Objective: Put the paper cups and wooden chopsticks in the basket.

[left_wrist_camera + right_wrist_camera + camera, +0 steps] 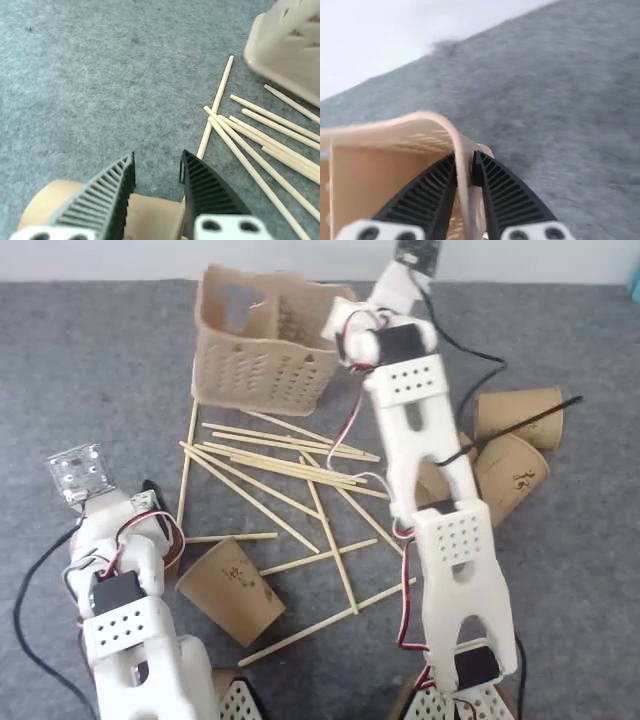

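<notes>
Grey, carpet-like bench (pixel 100 360). The beige slatted basket (pixel 260 360) stood at the far side. The right hand (pixel 465 156) was clamped on the basket's rim, with the wall pinched between its fingers.

The paper cups all lay on their sides outside the basket. A pair (pixel 520 415) sat close together to the right, a middle cup (pixel 232 590) lay out front, and another cup (pixel 150 215) lay beneath the left hand (pixel 157 160), whose fingers stood apart.

The wooden chopsticks (pixel 270 465) were scattered and crossing on the bench in front of the basket.
</notes>
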`<action>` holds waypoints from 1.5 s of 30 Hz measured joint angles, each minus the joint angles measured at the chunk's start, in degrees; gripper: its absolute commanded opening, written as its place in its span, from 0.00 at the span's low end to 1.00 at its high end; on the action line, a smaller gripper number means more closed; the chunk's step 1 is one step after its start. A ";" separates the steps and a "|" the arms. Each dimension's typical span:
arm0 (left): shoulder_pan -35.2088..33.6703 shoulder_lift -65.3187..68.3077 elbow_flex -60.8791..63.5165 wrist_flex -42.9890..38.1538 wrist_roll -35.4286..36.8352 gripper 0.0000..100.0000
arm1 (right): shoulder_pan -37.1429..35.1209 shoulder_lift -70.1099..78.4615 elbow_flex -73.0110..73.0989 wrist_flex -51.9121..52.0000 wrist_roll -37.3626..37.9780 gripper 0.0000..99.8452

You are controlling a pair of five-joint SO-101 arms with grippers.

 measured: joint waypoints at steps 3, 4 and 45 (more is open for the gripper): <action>0.18 0.00 0.00 0.00 -0.53 0.14 | 1.85 -2.64 0.09 2.46 0.18 0.01; 0.26 0.00 0.00 0.00 -0.62 0.14 | 2.55 -3.78 0.09 3.34 0.26 0.01; 0.26 0.00 0.53 0.00 -1.05 0.14 | 16.35 -7.91 0.00 22.15 5.63 0.01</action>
